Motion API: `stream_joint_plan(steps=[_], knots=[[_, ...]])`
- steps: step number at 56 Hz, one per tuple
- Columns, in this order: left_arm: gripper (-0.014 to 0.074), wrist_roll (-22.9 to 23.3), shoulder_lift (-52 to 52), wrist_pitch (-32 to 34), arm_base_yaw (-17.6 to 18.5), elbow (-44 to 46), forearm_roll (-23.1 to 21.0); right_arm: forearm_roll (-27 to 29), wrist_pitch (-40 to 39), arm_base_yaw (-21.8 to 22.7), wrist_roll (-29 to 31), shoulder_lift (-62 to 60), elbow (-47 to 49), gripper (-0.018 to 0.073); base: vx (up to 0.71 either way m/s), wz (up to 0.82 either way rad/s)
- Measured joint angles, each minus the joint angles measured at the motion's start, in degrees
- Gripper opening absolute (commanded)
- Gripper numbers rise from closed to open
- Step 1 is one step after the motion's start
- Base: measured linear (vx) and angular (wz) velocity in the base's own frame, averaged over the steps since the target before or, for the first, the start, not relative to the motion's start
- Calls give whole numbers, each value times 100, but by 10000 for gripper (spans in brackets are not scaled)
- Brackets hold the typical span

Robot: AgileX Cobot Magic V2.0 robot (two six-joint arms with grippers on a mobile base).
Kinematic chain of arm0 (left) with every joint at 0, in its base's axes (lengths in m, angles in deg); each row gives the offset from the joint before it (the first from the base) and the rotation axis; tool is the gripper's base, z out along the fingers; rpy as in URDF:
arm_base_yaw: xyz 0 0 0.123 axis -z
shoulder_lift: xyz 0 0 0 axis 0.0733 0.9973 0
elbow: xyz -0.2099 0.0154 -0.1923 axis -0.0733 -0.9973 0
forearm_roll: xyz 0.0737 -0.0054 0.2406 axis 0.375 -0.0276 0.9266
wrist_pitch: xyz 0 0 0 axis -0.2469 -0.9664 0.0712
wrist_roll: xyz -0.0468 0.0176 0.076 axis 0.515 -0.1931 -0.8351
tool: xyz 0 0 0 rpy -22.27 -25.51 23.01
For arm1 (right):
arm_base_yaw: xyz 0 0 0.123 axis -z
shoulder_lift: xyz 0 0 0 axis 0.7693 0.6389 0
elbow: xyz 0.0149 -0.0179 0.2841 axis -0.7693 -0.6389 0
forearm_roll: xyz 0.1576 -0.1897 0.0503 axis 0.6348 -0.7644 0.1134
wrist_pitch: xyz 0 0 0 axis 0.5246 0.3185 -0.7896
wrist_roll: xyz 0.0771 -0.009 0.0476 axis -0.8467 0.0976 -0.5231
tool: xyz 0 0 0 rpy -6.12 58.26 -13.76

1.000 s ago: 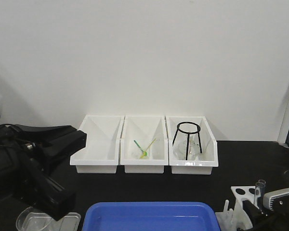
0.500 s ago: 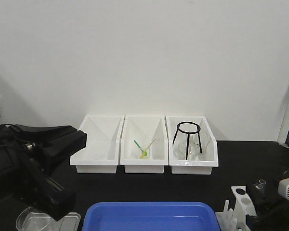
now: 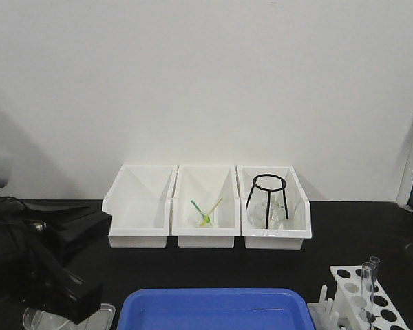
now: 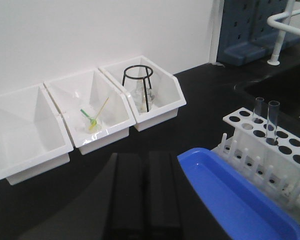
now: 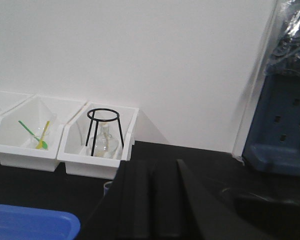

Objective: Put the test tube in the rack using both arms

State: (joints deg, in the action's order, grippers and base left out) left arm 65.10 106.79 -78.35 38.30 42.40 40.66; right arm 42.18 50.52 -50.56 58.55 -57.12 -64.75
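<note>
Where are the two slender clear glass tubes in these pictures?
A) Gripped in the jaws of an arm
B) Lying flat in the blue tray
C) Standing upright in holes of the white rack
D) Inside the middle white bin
C: the left wrist view shows both test tubes standing upright in holes of the rack, which sits beside the blue tray.
</note>
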Motion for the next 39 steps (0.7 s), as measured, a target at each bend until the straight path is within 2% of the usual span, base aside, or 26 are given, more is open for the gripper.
stream_joint_plan(steps=[9, 39], knots=[[-6, 0, 0, -15, 0, 0, -48, 12, 634, 0, -11, -575, 0, -13, 0, 0], [-6, 0, 0, -108, 0, 0, -106, 71, 732, 0, -17, -622, 0, -11, 0, 0]])
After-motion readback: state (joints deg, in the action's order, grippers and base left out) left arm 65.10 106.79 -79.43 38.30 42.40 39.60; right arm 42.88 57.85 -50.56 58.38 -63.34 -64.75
